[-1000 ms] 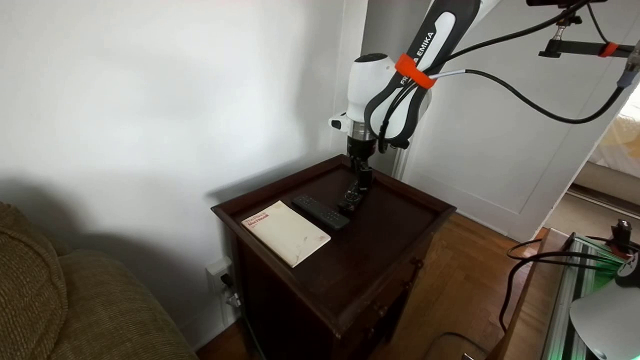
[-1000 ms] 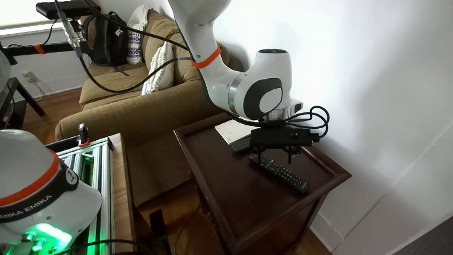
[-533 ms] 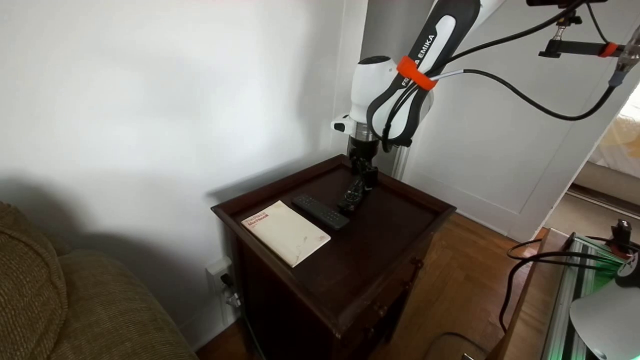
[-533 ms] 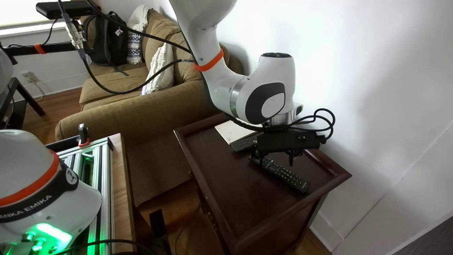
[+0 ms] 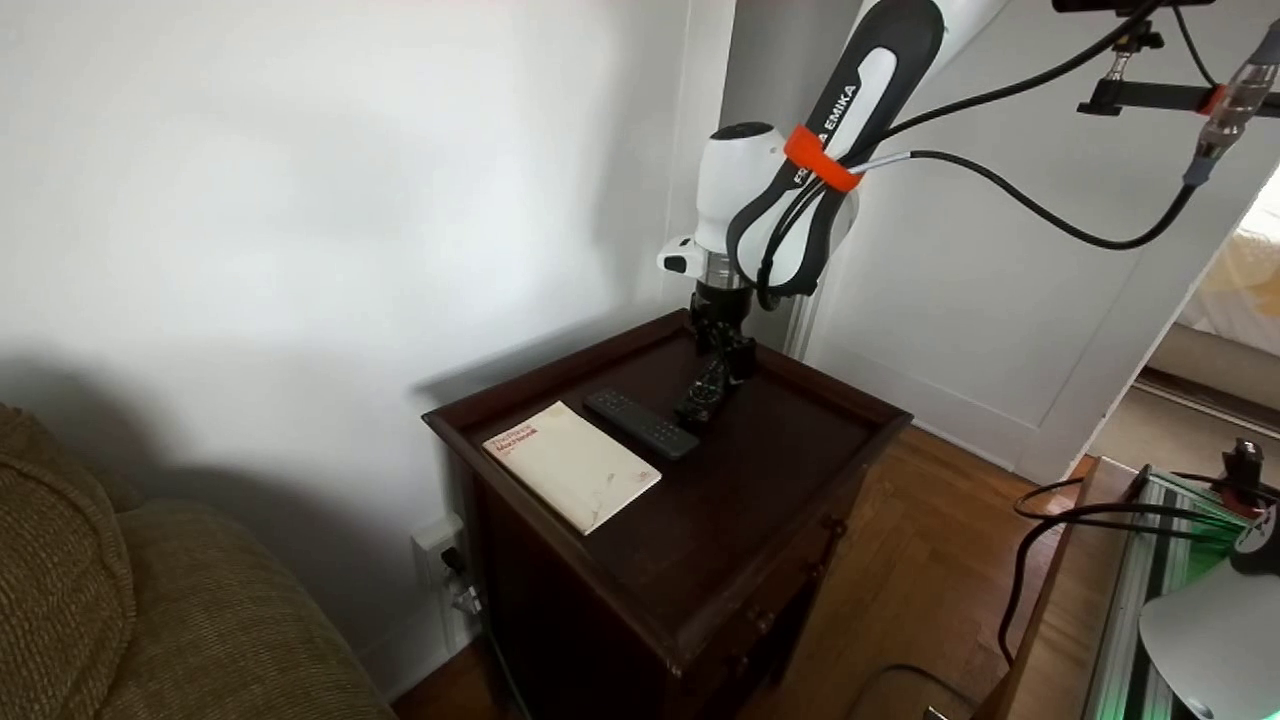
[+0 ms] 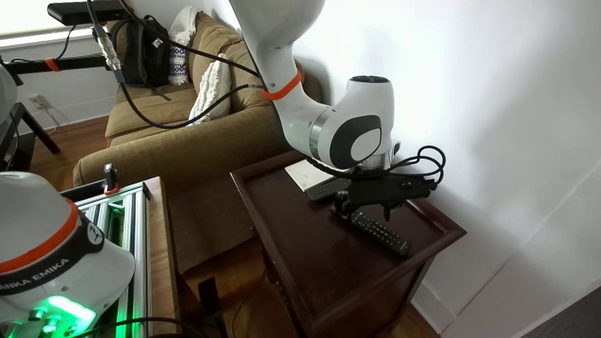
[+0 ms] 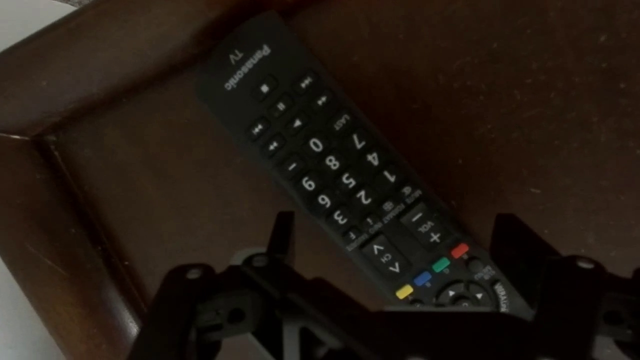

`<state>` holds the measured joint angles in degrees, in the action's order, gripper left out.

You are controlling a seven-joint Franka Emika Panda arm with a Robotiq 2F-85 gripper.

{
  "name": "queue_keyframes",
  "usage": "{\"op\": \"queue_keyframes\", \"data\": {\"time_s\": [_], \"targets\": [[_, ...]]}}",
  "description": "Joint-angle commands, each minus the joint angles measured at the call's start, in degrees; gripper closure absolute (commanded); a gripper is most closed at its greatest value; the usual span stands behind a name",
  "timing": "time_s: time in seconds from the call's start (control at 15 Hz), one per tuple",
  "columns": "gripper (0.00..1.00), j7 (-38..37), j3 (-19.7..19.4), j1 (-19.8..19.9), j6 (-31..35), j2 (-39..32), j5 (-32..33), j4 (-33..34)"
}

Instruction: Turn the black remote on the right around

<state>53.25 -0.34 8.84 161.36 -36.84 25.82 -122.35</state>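
The black remote (image 7: 320, 155) is long and slim with a Panasonic label. It lies face up and diagonally on the dark wooden table in the wrist view. It also shows in both exterior views (image 5: 704, 392) (image 6: 381, 234), partly hidden by the gripper. My gripper (image 7: 396, 222) is open, fingers wide apart, with the remote passing diagonally between them. The right finger overlaps the remote's edge in the wrist view; I cannot tell whether it touches. In the exterior views the gripper (image 5: 732, 376) (image 6: 366, 217) is low over one end of the remote. The remote's near end is hidden behind the gripper.
A duller dark remote (image 5: 640, 424) (image 6: 323, 190) lies beside the black remote. A white booklet (image 5: 572, 466) (image 6: 307, 173) lies beyond it near the wall. The table (image 5: 780, 500) has a raised rim (image 7: 125, 65). A sofa (image 6: 197, 141) stands by the table.
My gripper has come down closer to the black remote and turned slightly about the vertical. The remotes and booklet have not moved.
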Motion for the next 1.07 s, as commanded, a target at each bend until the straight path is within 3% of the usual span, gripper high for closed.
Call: {"op": "queue_keyframes", "data": {"time_s": [0.0, 0.87, 0.93, 1.0], "targets": [[0.0, 4.0, 0.2, 0.3, -1.2, -1.6, 0.3, 1.9], [0.0, 12.6, 0.6, 0.0, -5.7, -3.3, -0.6, 4.1], [0.01, 12.8, 0.6, 0.1, -5.7, -3.4, -0.7, 4.2], [0.11, 13.1, 0.6, 0.0, -5.8, -3.5, -0.7, 4.3]]}}
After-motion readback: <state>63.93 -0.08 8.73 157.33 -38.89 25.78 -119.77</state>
